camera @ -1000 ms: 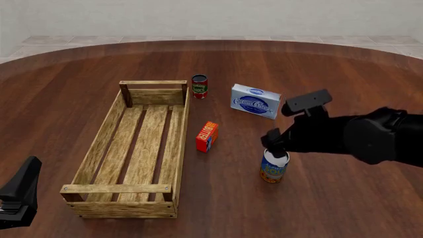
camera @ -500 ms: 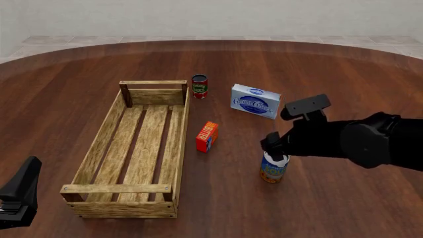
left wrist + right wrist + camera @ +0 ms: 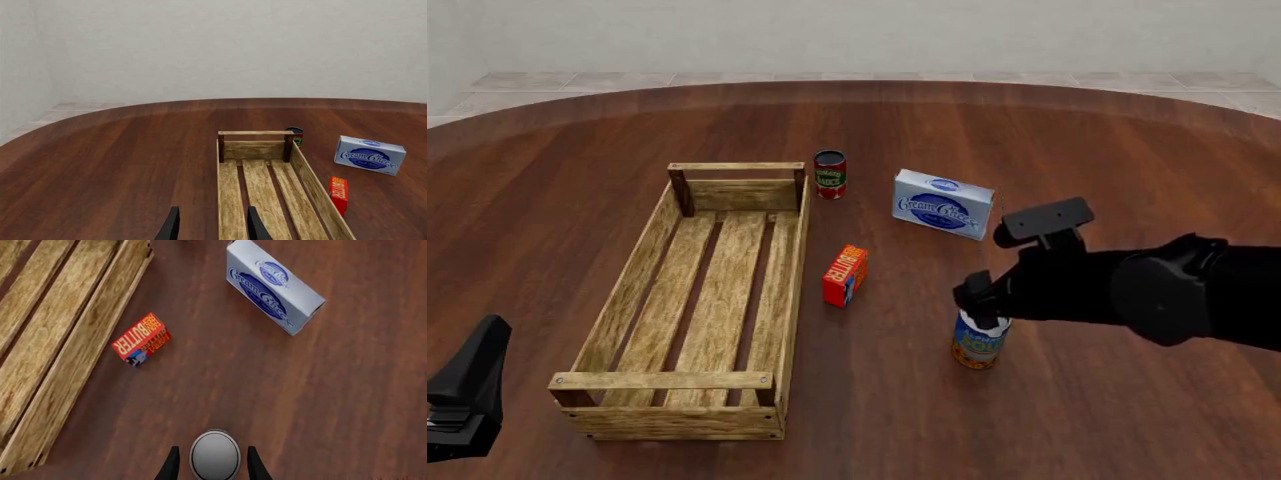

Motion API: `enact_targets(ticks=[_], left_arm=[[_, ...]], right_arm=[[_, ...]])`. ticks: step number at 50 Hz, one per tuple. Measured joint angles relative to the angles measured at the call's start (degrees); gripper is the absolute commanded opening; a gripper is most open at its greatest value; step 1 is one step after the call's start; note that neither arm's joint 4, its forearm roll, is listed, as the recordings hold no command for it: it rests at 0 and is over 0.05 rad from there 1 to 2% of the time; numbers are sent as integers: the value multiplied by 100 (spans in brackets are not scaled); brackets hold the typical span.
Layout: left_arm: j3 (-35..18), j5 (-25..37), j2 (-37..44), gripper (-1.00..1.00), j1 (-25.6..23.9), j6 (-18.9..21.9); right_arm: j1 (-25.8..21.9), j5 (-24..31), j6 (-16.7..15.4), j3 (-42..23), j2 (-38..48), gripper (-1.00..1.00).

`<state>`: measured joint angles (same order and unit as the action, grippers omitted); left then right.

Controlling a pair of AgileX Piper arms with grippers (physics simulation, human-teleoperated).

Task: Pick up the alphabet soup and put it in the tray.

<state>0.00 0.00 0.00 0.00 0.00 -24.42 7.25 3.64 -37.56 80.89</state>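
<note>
The alphabet soup (image 3: 978, 347) is a can with a silvery top and a blue, orange and yellow label, standing upright on the table right of the tray. My right gripper (image 3: 981, 303) is open and reaches down over it. In the right wrist view the gripper (image 3: 213, 452) has one finger on each side of the can's top (image 3: 215, 456), with small gaps. The tray (image 3: 795, 285) is a long light-wood slatted crate left of centre; it also shows in the left wrist view (image 3: 257, 133) and the right wrist view (image 3: 87, 335). My left gripper (image 3: 457, 412) is open and empty near the table's front left, and shows in its own view (image 3: 211, 225).
A small red-orange butter box (image 3: 845, 275) stands between the tray and the soup. A white and blue cream cheese box (image 3: 942, 204) lies behind the soup. A small dark red can (image 3: 830, 173) stands by the tray's far right corner.
My right gripper has come down a little over the soup can, so its fingers now sit around the can's top. The can and the left arm have not moved.
</note>
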Motion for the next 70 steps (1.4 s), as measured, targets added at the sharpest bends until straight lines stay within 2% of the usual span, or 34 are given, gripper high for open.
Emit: enact_targets(ticks=[70], left_arm=[[0,0,0,100,0,0]], right_arm=[[43,-396,195,150,345,100]])
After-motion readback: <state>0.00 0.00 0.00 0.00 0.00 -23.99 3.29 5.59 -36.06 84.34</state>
